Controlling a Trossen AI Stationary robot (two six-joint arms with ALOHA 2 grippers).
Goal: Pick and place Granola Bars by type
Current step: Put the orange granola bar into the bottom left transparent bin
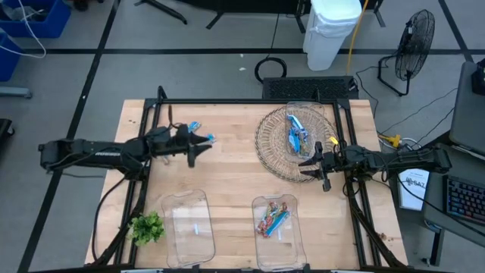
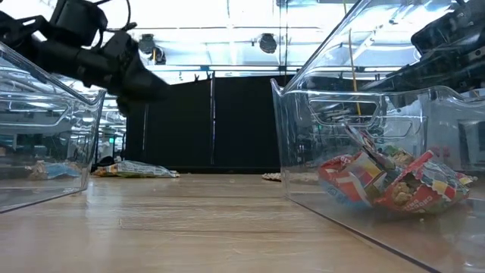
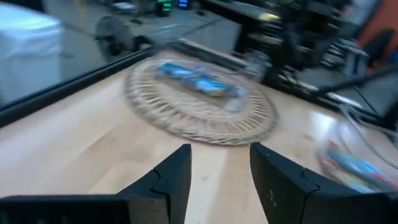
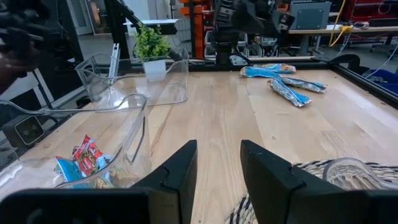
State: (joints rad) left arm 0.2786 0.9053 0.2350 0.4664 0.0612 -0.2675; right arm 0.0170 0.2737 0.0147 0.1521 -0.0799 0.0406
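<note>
- The Granola Bars lie in three groups: blue ones piled on the woven basket tray point(image 1: 274, 144), a few blue ones loose on the wooden table point(image 1: 227, 171) at the far left of the tray point(image 1: 198, 127), and multicoloured ones with a blue one inside the right clear bin point(image 1: 279, 243).
- The left clear bin point(image 1: 189, 227) sits beside the right bin, toward the table's near edge; only something small and pale shows in it.
- A broad strip of bare wood lies between the tray and the two bins, with nothing standing on it.
- The right gripper point(image 1: 312, 165) hangs at the tray's near right rim, fingers spread with nothing between them.
- The left gripper point(image 1: 198, 148) hovers well left of the tray, just beside the loose blue bars, fingers apart and empty.
- A green leafy sprig point(image 1: 146, 226) stands left of the left bin, near the table's left edge.
- A dark frame rail point(image 1: 250, 101) runs along the table's far edge behind the tray, and further rails line both sides.
</note>
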